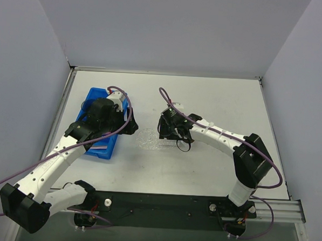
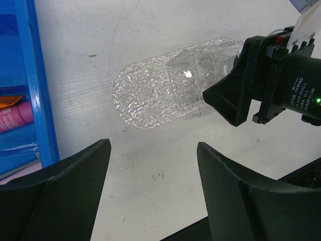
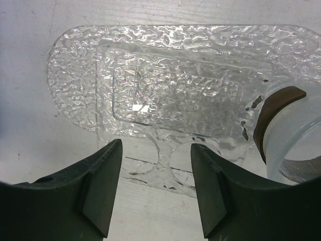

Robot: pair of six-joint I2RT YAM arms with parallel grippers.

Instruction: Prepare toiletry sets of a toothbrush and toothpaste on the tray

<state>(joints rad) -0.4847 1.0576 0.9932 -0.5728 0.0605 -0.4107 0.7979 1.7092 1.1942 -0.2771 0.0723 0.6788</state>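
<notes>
Here, a clear tray (image 1: pixel 148 139) lies on the table (image 1: pixel 221 102). Left gripper (image 2: pixel 153 150) & right gripper (image 3: pixel 156 150): fingers apart. Right one seems over tray's edge.

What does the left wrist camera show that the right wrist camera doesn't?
Only the left wrist view: the blue bin holding an orange tube and a magenta tube, the left gripper open, and the right gripper at the right end of the tray. Only the right wrist view, clearly: a clear cup with a dark band by the tray's end. Both: the clear bumpy tray on the white table, a clear plastic holder lying across it.
</notes>
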